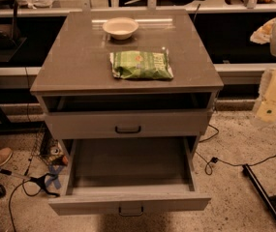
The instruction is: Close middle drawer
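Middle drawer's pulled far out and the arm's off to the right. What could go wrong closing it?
1. The gripper sits right of the cabinet, apart from the middle drawer; pushing its near right corner could skew it.
2. The upper drawer also looks slightly out; a high approach might push that instead.
3. A cable lies on the floor right of the cabinet; the base might snag it.

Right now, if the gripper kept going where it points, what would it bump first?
Probably the floor. The gripper hangs right of the cabinet, pointing down; depth is unclear, but the middle drawer looks off its line.
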